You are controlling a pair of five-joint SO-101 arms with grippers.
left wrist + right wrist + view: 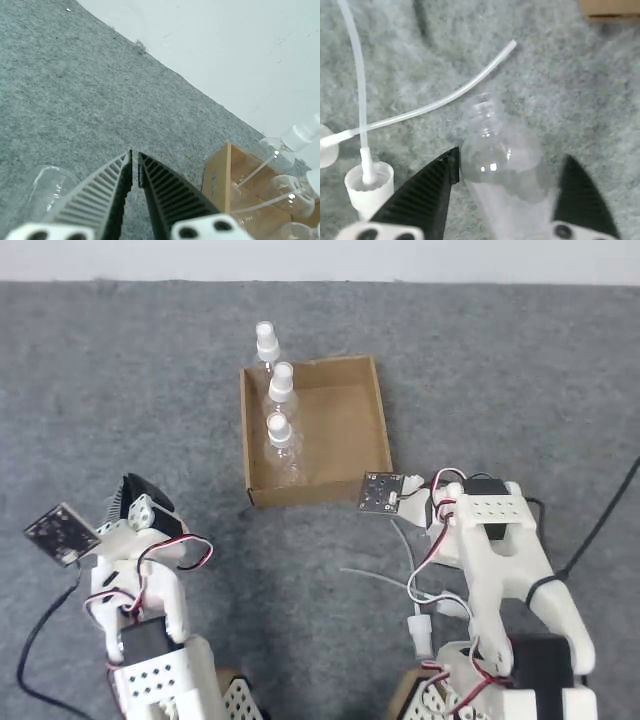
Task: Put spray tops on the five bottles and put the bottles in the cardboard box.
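The cardboard box [340,415] stands at the middle of the table, with three capped clear bottles [281,390] in a row along one side. From the left wrist view, these bottles [280,192] and the box [220,177] lie close by at the lower right. My left gripper [134,162] is shut with nothing in it, and an uncapped clear bottle [37,197] lies just outside one finger. My right gripper [512,162] is open, its jaws on either side of an uncapped clear bottle [500,155] lying on the mat. A white spray top [367,187] with its tube lies beside that gripper.
A second spray top [325,150] with a long curved tube [445,97] lies on the grey mat by the right arm [490,540]. A spray top [420,632] lies near that arm's base. The left arm [135,560] sits at the lower left. A white wall borders the far edge.
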